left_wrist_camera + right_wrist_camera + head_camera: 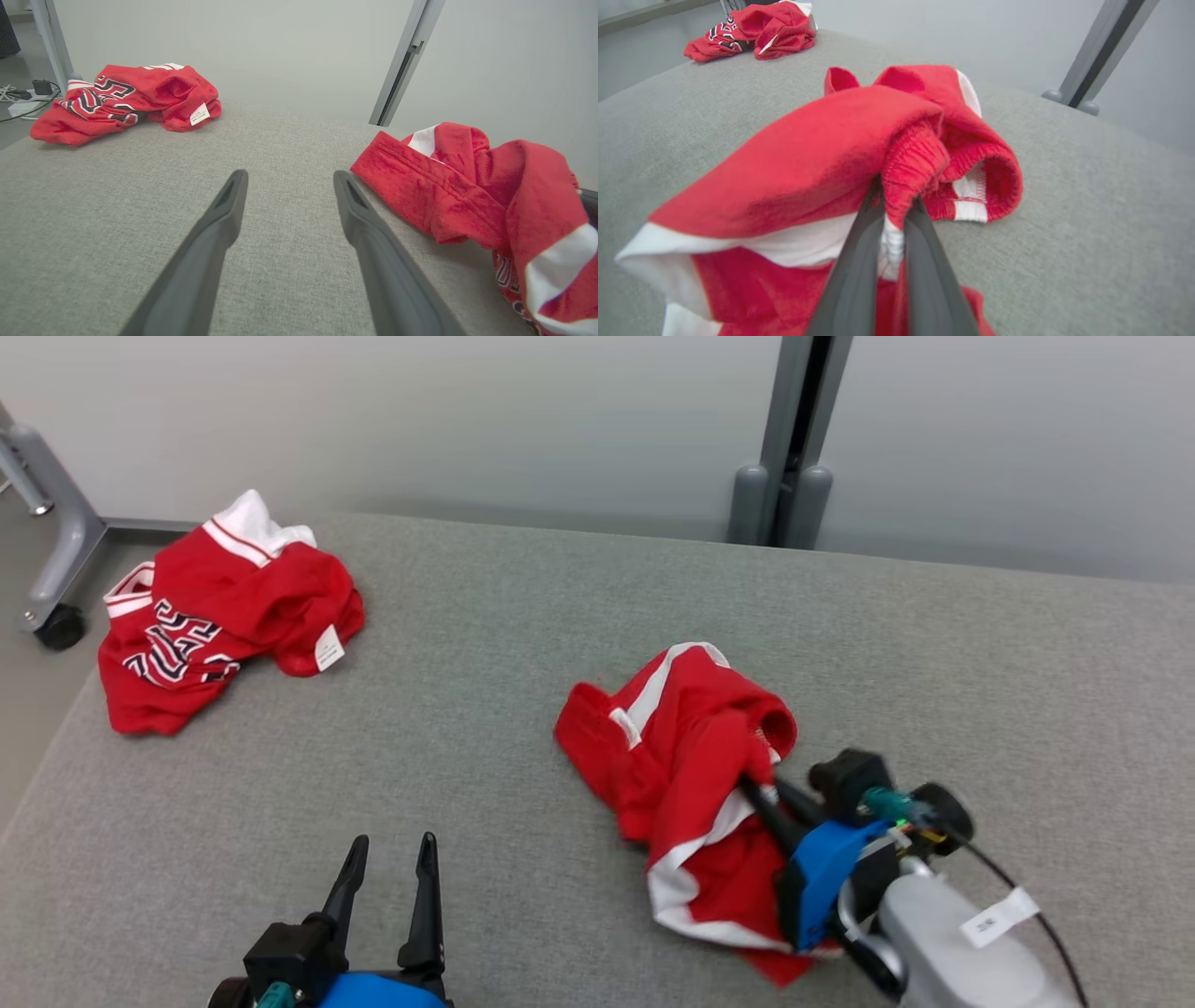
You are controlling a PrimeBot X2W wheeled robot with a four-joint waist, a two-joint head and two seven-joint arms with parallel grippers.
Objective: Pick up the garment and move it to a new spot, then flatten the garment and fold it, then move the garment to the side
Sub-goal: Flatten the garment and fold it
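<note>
The garment, crumpled red cloth with white stripes, lies in a heap right of the middle of the grey table. My right gripper comes in from the lower right and is shut on a bunched fold of its ribbed hem. In the right wrist view the two fingers pinch that red fold, with the garment draped over them and my right gripper closed tight. My left gripper stands open and holds nothing at the lower left. In its own view my left gripper hovers above bare cloth, with the garment to its right.
A second red jersey with dark lettering and a white tag lies bunched at the table's far left corner. A grey post stands behind the far edge. A frame leg with a caster sits on the floor at the left.
</note>
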